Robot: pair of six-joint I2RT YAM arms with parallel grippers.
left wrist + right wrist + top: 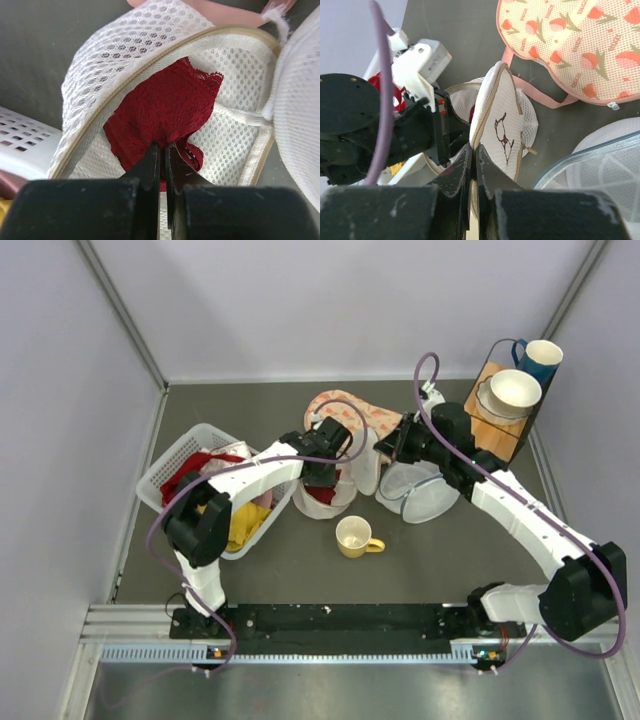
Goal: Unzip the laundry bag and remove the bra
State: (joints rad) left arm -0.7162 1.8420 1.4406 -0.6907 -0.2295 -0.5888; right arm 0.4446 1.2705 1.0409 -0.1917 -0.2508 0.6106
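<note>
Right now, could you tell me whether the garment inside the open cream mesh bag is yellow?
No, the garment inside the unzipped laundry bag is dark red lace, as the left wrist view shows.

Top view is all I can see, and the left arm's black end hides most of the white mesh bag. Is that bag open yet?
Observer: Yes. The left wrist view shows the laundry bag unzipped, its rim gaping wide around a red lace garment inside.
Operator: Has that arm got hold of the red thing?
Observer: Yes. The left gripper is shut on the garment's near edge, inside the bag's opening.
</note>
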